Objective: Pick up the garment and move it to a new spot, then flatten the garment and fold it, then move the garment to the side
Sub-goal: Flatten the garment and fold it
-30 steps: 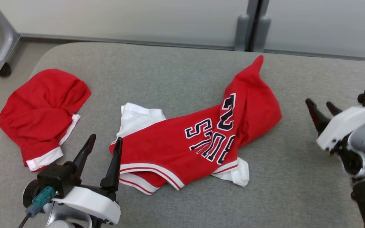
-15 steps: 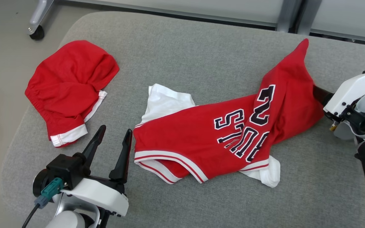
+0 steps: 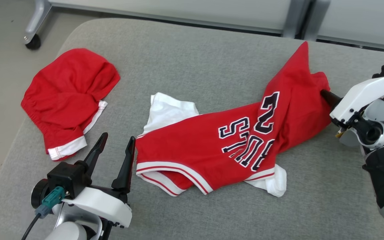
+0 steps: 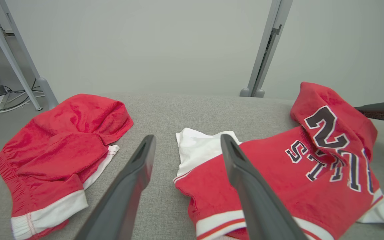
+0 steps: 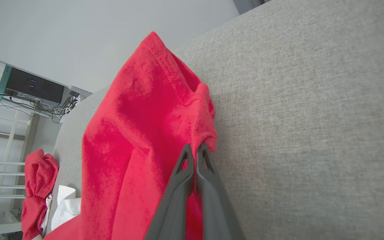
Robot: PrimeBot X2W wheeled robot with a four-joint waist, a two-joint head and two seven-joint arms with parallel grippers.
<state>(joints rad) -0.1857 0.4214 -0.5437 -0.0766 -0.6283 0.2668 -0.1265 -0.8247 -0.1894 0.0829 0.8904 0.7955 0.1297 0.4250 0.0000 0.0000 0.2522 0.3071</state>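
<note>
- Now pinching a red fold at the right edge of the jersey (image 5: 138,133) with the right claw (image 5: 194,148), tips closed tight on the cloth. Stood open and clear of it earlier.
- Looks like the grip for the first step: drag and spread next, with nothing flattened or folded yet.
- Holding the left claw (image 3: 118,138) spread wide and empty, just beside the jersey's striped hem, not touching.
- Lying crumpled mid-pad (image 3: 195,60), lettering up, right end drawn up toward the pinch. Otherwise much as before, allowing for the head's own shift.
- Counted: two claws, one jersey, and one pair of red shorts (image 3: 68,96) well apart at the left. Also two patches of white cloth (image 3: 168,111) peeping from under the jersey; cannot tell whether part of it or separate.
</note>
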